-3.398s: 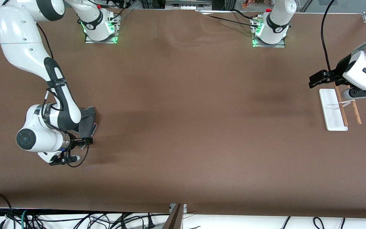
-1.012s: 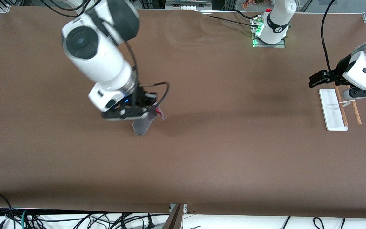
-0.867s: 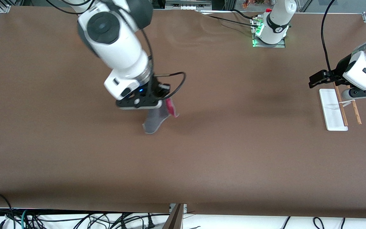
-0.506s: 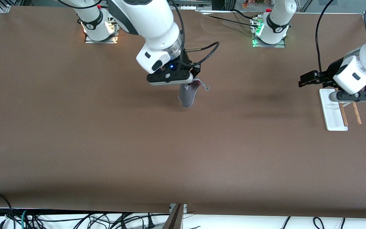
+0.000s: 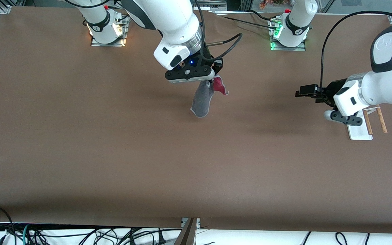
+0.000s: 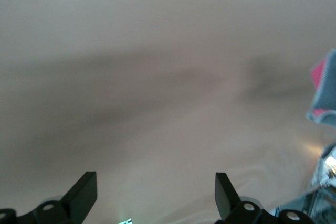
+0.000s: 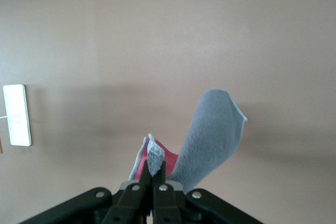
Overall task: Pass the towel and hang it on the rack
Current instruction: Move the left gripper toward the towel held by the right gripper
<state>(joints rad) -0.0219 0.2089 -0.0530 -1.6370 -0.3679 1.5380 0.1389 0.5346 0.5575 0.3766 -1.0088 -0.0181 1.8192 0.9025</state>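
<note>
My right gripper (image 5: 212,80) is shut on the towel (image 5: 201,99) and holds it in the air over the middle of the table. The towel hangs down, grey side out, with a pink-red flap beside the fingers. In the right wrist view the towel (image 7: 211,134) is pinched by a fold between my right gripper's (image 7: 156,169) fingers. My left gripper (image 5: 305,92) is open and empty, above the table beside the rack (image 5: 358,131), and points toward the towel. In the left wrist view my left gripper (image 6: 155,184) is open, and the towel (image 6: 321,92) shows at the edge.
The rack's white base also shows in the right wrist view (image 7: 17,115). Its two brown rods (image 5: 381,119) lie at the left arm's end of the table, partly hidden by the left arm. The arm bases (image 5: 107,29) stand along the table's top edge. The table (image 5: 148,153) is brown.
My right gripper has lifted the towel from the right arm's end of the table and carried it to over the middle. My left gripper has moved off the rack toward the middle.
</note>
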